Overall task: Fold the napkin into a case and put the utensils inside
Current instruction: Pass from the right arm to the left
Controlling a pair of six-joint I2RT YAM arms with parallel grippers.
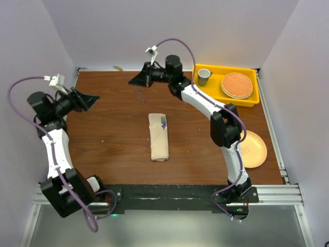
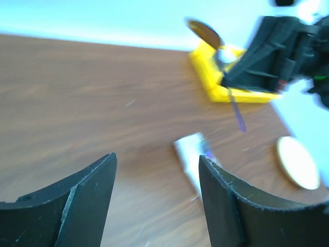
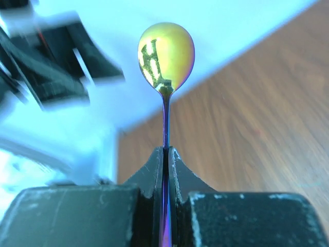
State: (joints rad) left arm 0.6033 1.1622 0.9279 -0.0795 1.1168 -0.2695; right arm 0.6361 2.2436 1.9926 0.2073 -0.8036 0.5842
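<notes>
Right wrist: right gripper (image 3: 166, 152) pinching spoon (image 3: 166, 54) handle, bowl up | left gripper (image 2: 157, 159) spread, empty | case (image 1: 158, 136) at worktop (image 1: 113, 128) centre, fork (image 1: 163, 122) in its far end | next, likely — pass spoon to left gripper

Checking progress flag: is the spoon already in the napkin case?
No, the spoon is clamped by its handle in the right gripper, well apart from the case.
</notes>
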